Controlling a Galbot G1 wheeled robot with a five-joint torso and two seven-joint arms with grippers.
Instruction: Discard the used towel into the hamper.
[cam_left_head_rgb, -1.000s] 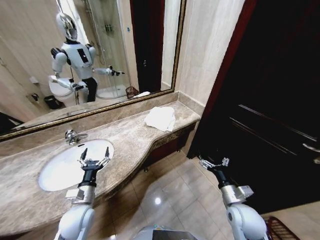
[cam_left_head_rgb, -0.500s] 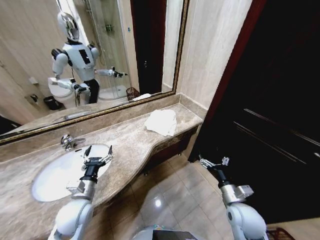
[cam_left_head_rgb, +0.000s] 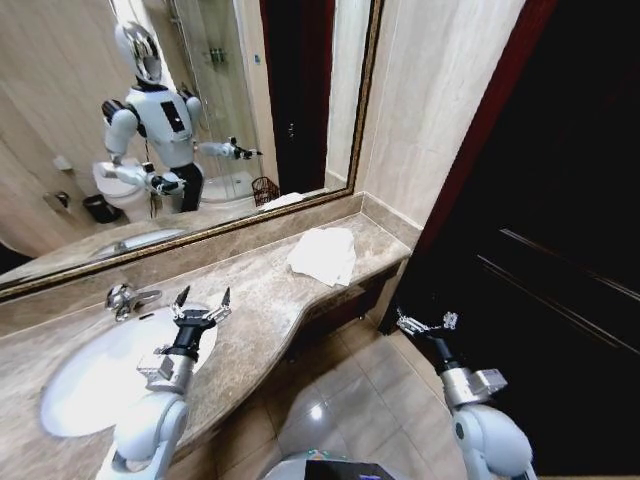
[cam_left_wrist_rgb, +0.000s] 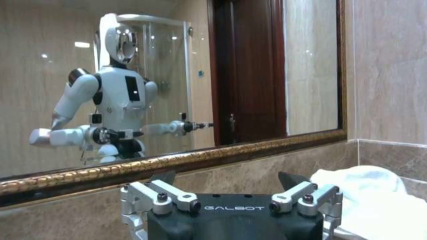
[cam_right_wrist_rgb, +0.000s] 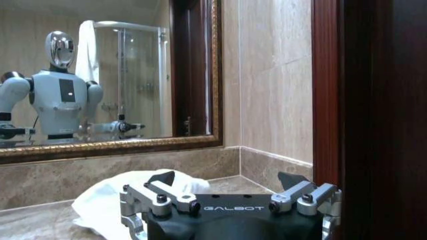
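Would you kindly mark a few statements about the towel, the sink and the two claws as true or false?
1. The white towel lies on the marble counter near its far end. True.
2. The left claw grips the towel. False: it is open, by the sink, apart from the towel.
3. The right claw is open, off the counter above the tiled floor. True.
4. The towel sits inside the sink. False: it rests on the counter, away from the basin.
5. A mirror reflects the robot. True.

Soft cloth towel (cam_left_head_rgb: 323, 255), glossy marble counter (cam_left_head_rgb: 262, 290)
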